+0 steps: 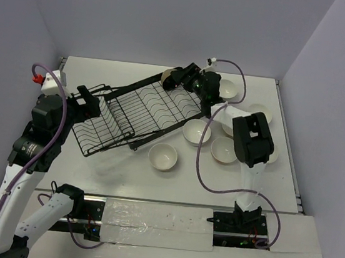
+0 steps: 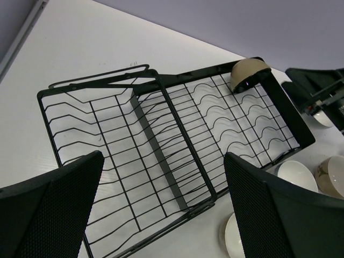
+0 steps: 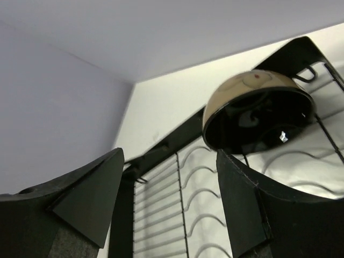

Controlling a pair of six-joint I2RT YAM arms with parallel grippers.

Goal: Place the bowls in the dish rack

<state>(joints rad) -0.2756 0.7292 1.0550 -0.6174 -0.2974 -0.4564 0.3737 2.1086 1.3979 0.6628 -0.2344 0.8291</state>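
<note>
At the rack's far end we note a tan bowl [image 3: 252,86], black inside, tilted on its rim in the dish rack [image 1: 143,110]. We log the right gripper [image 3: 169,156] just beside it, spread wide, holding nothing. Over the rack's other section the left gripper [image 2: 161,158] gapes empty. Several white bowls [image 1: 163,157] sit on the table [image 1: 123,173] beside the rack.

Bright, even, diffuse light, only faint shadows on the white table [image 1: 123,173], mild glare on the plastic sheet [image 1: 155,221] at 6 o'clock in top view, small highlight inside the glossy bowl [image 3: 252,126], focus fairly sharp.
</note>
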